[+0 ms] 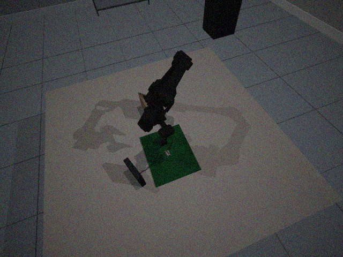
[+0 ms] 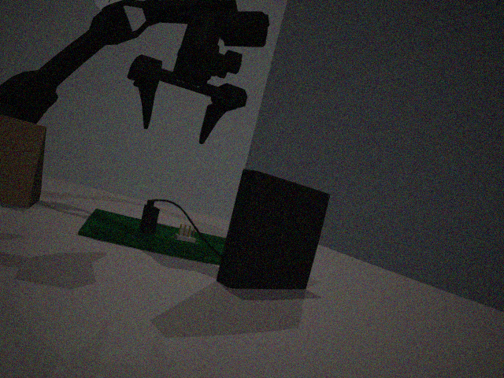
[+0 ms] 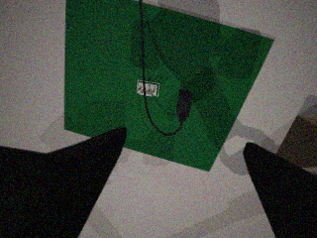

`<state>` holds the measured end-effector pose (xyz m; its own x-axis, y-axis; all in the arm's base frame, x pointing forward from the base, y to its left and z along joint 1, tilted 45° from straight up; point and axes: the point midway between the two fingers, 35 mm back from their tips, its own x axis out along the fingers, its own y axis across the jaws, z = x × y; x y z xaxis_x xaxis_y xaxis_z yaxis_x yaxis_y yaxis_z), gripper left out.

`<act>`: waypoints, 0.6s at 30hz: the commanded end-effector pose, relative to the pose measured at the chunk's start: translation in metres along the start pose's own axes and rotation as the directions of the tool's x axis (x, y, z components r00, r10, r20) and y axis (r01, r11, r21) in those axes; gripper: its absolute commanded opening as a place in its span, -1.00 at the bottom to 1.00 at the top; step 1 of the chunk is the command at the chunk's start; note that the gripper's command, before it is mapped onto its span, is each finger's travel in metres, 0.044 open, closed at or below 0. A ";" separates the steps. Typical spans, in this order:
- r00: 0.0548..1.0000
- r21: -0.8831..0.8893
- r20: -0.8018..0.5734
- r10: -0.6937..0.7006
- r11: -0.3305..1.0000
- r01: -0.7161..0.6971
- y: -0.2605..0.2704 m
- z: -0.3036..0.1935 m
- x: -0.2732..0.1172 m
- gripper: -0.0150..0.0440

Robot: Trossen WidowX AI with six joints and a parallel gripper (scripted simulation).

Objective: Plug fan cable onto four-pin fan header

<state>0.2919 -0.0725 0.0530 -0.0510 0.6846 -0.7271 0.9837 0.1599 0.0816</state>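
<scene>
The black plug (image 2: pixel 150 218) (image 3: pixel 183 104) stands upright on the green board (image 1: pixel 177 171) (image 2: pixel 109 228) (image 3: pixel 94 50), beside the header and apart from it. The white four-pin header (image 1: pixel 167 152) (image 2: pixel 186 237) (image 3: pixel 148 88) has its pins bare. The thin black cable (image 2: pixel 183 212) (image 3: pixel 144 59) arches from the plug's top past the header to the fan (image 1: pixel 134 172) (image 2: pixel 274 231), a dark square block upright beside the board. My gripper (image 2: pixel 173 136) (image 3: pixel 184 140) is open and empty, high above the board and plug. In the top view the arm hides the fingertips and most of the plug.
A brown wooden block (image 2: pixel 20 162) (image 3: pixel 301 144) stands beyond the board's end, near the arm's base; the top view shows only its edge beside the arm. The board and fan rest on a pale surface (image 1: pixel 221 210), where arm shadows fall.
</scene>
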 end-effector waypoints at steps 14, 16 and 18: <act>1.000 0.010 -0.020 -0.013 1.000 0.013 -0.004 -0.005 0.092 1.00; 1.000 0.010 -0.020 -0.013 1.000 0.013 -0.004 -0.005 0.095 1.00; 1.000 0.010 -0.020 -0.013 1.000 0.013 -0.004 -0.005 0.098 1.00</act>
<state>0.2844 -0.0073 -0.0115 -0.0611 0.6921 -0.7192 0.9838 0.1634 0.0737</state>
